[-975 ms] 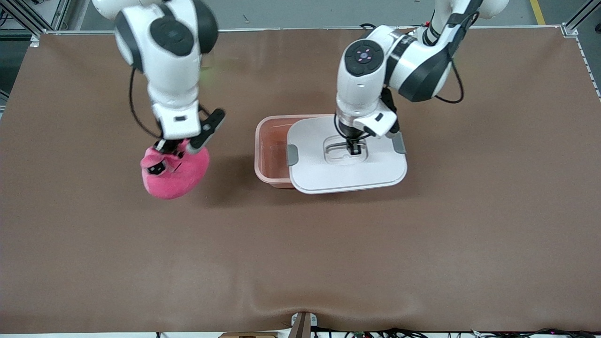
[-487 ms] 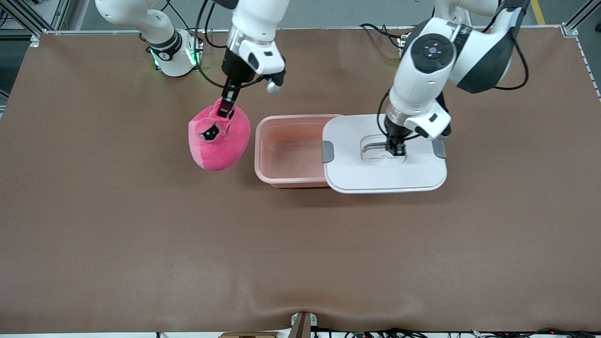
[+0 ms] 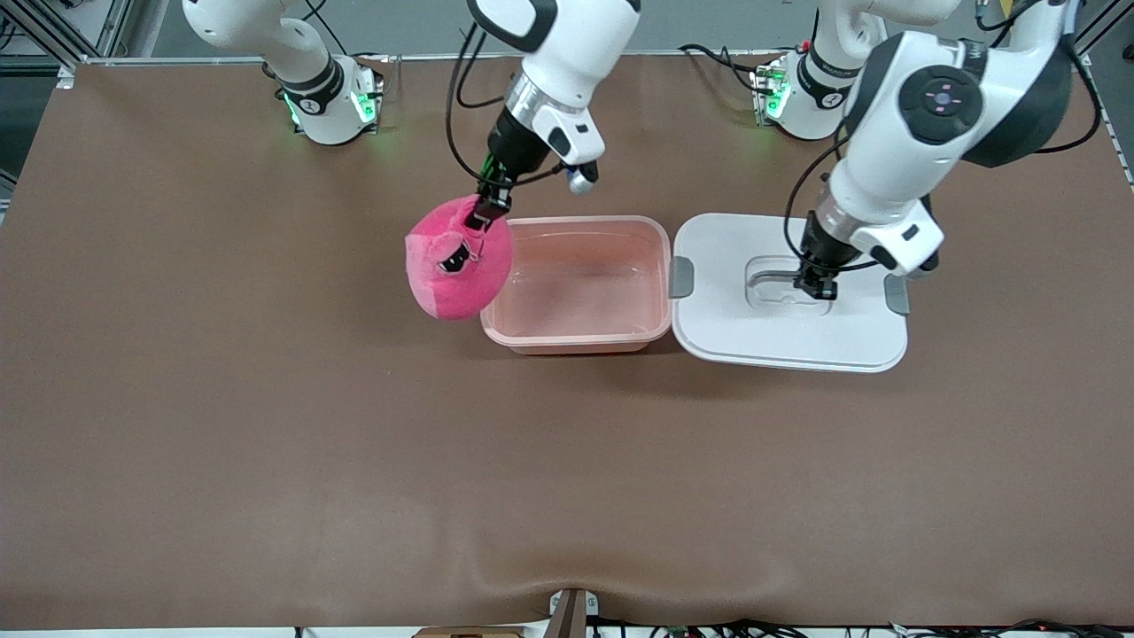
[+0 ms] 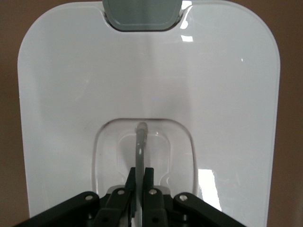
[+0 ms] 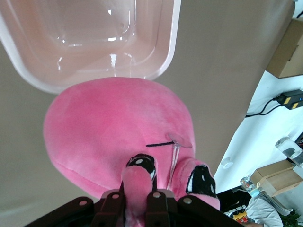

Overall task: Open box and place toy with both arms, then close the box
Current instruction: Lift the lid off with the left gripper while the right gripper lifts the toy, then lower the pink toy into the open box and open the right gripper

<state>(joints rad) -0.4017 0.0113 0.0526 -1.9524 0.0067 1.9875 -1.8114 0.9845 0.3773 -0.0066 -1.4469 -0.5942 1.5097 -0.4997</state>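
Hanging from the right pincer (image 3: 484, 213), the pink plush toy (image 3: 458, 260) is dangling over the rim of the open pink tub (image 3: 576, 339) at the end toward the right arm. The right pincer is pinching a protruding bit of plush on the toy's face, its fingers clamped tight on it, as the right wrist view shows. The tub is sitting uncovered on the brown tabletop (image 3: 567, 478). Just beside the tub, toward the left arm's end, the white lid (image 3: 788, 332) is hanging level from the left pincer (image 3: 815, 285), which is gripping the thin grey handle (image 4: 140, 142) in the lid's recess with its fingers squeezed together. Grey clips (image 3: 681, 276) are showing at the lid's two ends.
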